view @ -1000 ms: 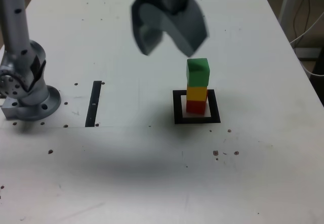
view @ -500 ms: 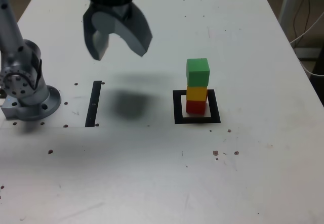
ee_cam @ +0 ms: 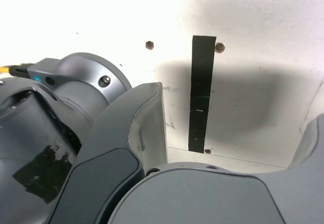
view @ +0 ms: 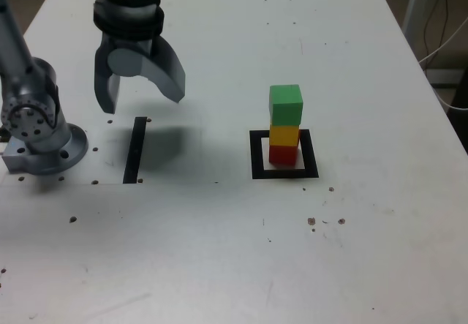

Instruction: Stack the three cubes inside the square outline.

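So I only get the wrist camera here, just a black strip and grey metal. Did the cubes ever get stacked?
Observer: Yes. The exterior view shows the green cube on the yellow cube on the red cube.
Operator: Inside that square outline?
Observer: The tower stands in the square outline, on its pale centre.
Operator: And where's the claw compared to it?
Observer: The gripper hangs open and empty, well to the exterior view's left of the tower, above the black strip.
Operator: Is the tower straight?
Observer: The green cube sits slightly askew on the yellow one.
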Tool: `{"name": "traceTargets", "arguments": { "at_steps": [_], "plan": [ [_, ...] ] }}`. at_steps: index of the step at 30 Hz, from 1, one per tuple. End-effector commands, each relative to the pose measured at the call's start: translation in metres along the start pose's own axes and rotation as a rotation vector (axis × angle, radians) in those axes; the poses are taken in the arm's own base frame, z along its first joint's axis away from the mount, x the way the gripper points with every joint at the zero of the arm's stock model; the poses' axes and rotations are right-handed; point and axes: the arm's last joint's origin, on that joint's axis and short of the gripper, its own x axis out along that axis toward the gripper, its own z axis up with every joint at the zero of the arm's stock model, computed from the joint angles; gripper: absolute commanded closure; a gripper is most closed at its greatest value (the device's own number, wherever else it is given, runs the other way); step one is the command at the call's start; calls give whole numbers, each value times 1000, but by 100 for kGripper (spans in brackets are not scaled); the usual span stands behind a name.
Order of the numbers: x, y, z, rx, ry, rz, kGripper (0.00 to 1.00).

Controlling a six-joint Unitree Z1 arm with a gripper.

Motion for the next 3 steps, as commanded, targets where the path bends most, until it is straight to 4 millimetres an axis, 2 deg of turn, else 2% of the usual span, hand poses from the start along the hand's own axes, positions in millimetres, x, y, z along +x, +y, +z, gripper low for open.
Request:
{"name": "traceTargets", "arguments": {
  "at_steps": [1, 3],
  "plan": [
    [3, -2, -1, -14, 17, -10, 1],
    [5, -3, -1, -48, 29, -21, 1]
  ]
}}
